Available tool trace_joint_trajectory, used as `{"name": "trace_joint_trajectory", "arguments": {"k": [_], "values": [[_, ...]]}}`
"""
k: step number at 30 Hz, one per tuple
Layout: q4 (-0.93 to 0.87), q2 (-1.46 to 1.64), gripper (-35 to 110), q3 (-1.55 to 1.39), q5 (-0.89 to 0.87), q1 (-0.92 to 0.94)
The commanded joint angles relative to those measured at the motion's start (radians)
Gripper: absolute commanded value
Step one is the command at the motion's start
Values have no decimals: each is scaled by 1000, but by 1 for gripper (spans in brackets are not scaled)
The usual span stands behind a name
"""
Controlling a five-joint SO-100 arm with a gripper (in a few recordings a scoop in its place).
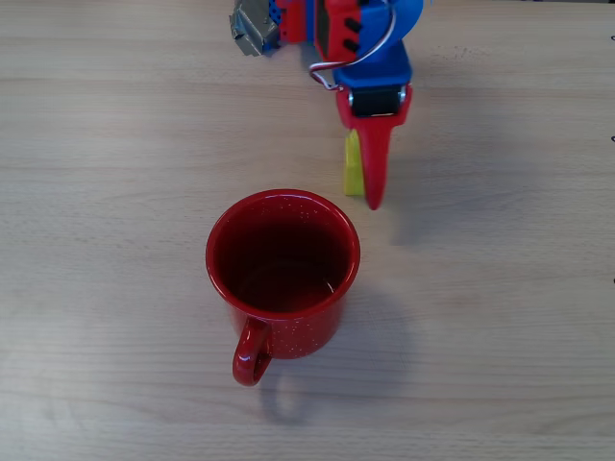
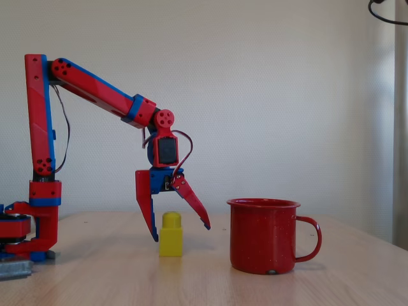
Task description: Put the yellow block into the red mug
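Wooden table (image 2: 357, 280): fixed view reveals hand (image 2: 181, 233) spread around yellow block (image 2: 170, 234).

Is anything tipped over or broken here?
No, nothing looks odd. The red mug stands upright on the table, the yellow block stands upright beside it, stud up, and the open pincer straddles the block.

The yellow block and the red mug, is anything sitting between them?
No. In the fixed view, only bare wooden table lies between the yellow block and the red mug.
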State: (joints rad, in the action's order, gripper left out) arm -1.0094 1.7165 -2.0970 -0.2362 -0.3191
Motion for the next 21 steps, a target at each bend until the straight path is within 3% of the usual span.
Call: {"name": "trace_joint_trajectory", "arguments": {"k": [1, 6, 9, 21], "values": [[14, 26, 34, 43, 15, -11], [20, 15, 22, 48, 18, -11], [23, 14, 0, 52, 23, -11], [-127, 69, 0, 176, -23, -12]]}}
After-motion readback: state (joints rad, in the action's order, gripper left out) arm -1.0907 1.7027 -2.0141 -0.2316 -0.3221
